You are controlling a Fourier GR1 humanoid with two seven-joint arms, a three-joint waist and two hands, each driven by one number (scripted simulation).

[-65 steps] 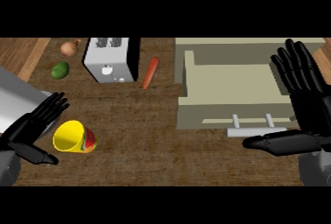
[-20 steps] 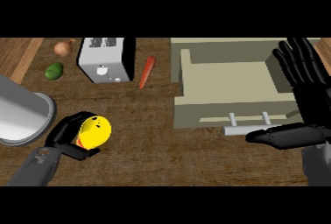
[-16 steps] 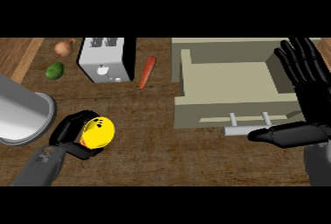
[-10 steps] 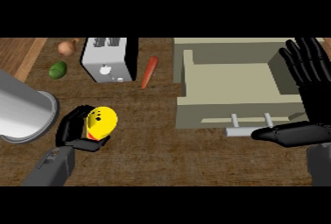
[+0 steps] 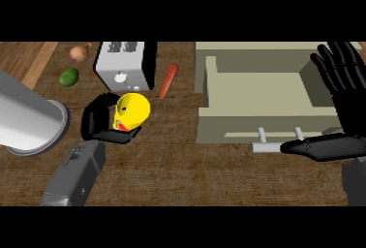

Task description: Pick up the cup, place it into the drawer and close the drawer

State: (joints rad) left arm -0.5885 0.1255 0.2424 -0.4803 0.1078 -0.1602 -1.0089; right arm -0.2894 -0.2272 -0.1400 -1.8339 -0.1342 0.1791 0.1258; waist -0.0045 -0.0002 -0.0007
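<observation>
The left hand [image 5: 100, 118] has its fingers curled round the yellow cup [image 5: 133, 111], held above the bench [image 5: 186, 174] at nine o'clock of the open drawer [image 5: 268, 94]. The right hand [image 5: 343, 87], fingers straight, rests at three o'clock.

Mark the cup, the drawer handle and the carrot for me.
cup [image 5: 133, 109], head view: on its yellow side, held in the left hand [image 5: 100, 118].
drawer handle [image 5: 266, 147], head view: on the bar's left end.
carrot [image 5: 168, 80], head view: mid-length.

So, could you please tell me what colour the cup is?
Yellow, with a red patch, in the head view: cup in the left hand.
</observation>
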